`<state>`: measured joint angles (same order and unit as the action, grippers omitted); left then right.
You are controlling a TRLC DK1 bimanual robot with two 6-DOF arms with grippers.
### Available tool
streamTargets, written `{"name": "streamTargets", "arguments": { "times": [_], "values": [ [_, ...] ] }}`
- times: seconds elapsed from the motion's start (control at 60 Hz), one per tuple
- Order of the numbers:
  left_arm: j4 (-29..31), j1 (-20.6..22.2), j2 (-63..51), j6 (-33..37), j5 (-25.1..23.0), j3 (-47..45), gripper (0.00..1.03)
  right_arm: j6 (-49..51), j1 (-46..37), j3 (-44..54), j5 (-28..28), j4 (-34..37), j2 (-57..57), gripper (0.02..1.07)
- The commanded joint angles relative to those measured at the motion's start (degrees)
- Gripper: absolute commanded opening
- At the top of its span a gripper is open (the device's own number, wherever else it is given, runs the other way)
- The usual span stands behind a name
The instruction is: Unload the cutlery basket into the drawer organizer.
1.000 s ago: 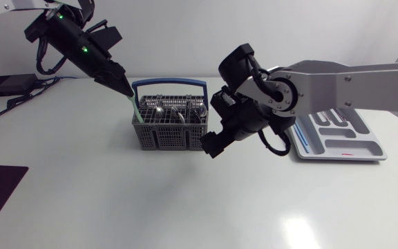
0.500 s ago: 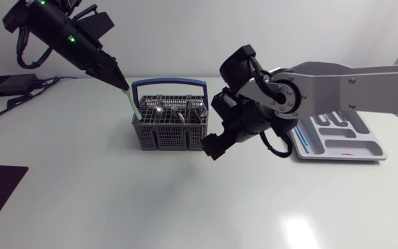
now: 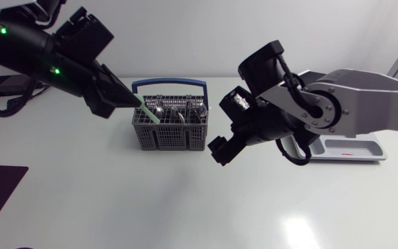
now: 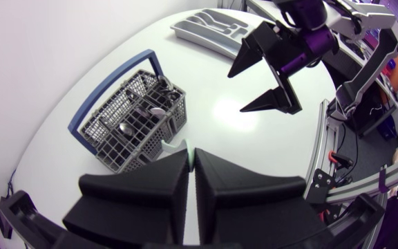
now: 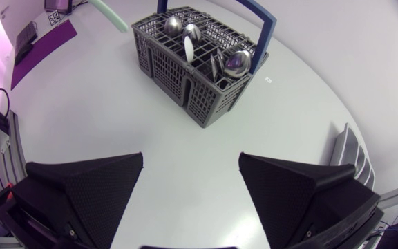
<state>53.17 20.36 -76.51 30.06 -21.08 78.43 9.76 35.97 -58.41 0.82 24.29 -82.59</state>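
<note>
Sliding over the tabletop [image 3: 116,200], the right arm now hides most of the drawer organizer [image 3: 351,149] and stands in the delivery path. Its right gripper [image 3: 221,149] is spread wide and empty. The left arm has swung higher. Its left gripper [image 3: 133,102], clamped on the pale green utensil [image 3: 148,113], has drawn it fully out of the cutlery basket [image 3: 170,135]. Spoons [image 5: 239,61] remain inside, so the unloading seems barely begun.
</note>
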Motion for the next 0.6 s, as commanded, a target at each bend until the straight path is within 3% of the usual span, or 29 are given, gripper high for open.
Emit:
{"name": "streamTargets", "arguments": {
  "times": [0.0,0.333,0.583],
  "values": [
    [-2.2,2.4,1.0,1.2,0.3,-4.1,0.04,1.7,0.4,2.9,1.3,-0.7,1.9,1.02],
    [-13.8,10.8,2.7,3.7,0.9,-13.7,0.04,6.9,-1.0,8.4,9.7,-2.0,7.4,1.02],
    [-19.8,15.9,2.9,7.4,0.8,-18.1,0.05,15.1,-0.7,14.8,11.7,-6.1,12.9,1.02]
  ]
}}
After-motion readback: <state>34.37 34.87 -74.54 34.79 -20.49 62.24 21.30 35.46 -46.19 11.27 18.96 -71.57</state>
